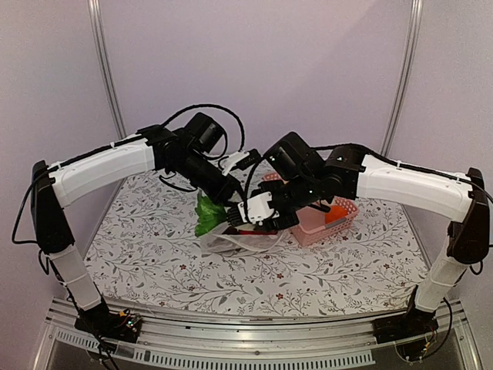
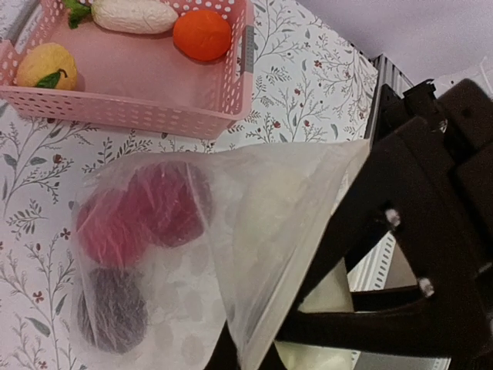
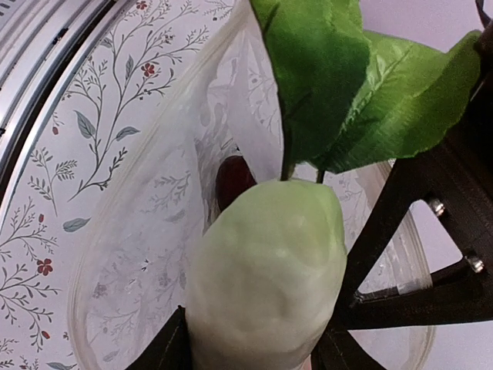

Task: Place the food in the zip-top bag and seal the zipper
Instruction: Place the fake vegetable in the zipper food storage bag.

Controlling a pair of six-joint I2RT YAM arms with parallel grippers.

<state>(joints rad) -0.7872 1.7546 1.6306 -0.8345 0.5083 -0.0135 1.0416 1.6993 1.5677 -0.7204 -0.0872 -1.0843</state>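
The clear zip-top bag (image 1: 245, 242) lies at mid-table with its mouth lifted open. My left gripper (image 2: 258, 351) is shut on the edge of the bag's mouth (image 2: 293, 223) and holds it up; in the top view it (image 1: 229, 202) sits just above the bag. Two red pieces (image 2: 146, 212) and a dark purple piece (image 2: 114, 308) lie inside the bag. My right gripper (image 3: 254, 343) is shut on a pale green vegetable (image 3: 266, 270) with large green leaves (image 3: 339, 85), held over the bag's open mouth (image 3: 139, 231). The leaves show in the top view (image 1: 206, 216).
The pink lattice basket (image 2: 131, 116) stands just right of the bag and holds a yellow lemon (image 2: 46, 65), a white piece (image 2: 135, 15) and an orange (image 2: 202, 35). It also shows in the top view (image 1: 345, 225). The two arms crowd together over the bag.
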